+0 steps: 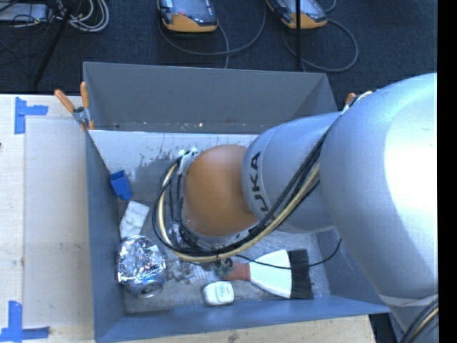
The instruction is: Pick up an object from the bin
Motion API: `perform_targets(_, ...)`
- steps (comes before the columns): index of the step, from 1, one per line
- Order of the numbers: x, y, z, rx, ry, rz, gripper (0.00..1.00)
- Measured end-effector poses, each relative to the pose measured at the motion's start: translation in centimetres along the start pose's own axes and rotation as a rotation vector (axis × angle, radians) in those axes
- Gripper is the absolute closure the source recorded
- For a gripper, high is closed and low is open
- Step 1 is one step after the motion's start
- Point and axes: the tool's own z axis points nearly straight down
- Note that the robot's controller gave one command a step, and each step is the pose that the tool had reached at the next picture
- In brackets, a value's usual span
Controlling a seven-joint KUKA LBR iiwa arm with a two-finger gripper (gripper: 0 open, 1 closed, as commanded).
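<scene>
My gripper (184,268) is low in the bin's front left part, mostly hidden under the arm's orange dome and cables. Just left of it, almost touching, lies a crumpled silver foil ball (141,266). A small white oval thing (218,292) rests near the front wall, right below the gripper. To the right lies a brush (277,274) with a red handle, a white body and black bristles. I see nothing held.
A blue block (121,185) leans by the left wall, with a white packet (133,219) below it. The arm covers the bin's middle and right side. The back of the bin floor is bare grey metal.
</scene>
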Motion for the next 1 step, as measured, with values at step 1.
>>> perform_targets(1, 0.06, -0.09, -0.39, 0.002, -0.004, 0.001, 1.00)
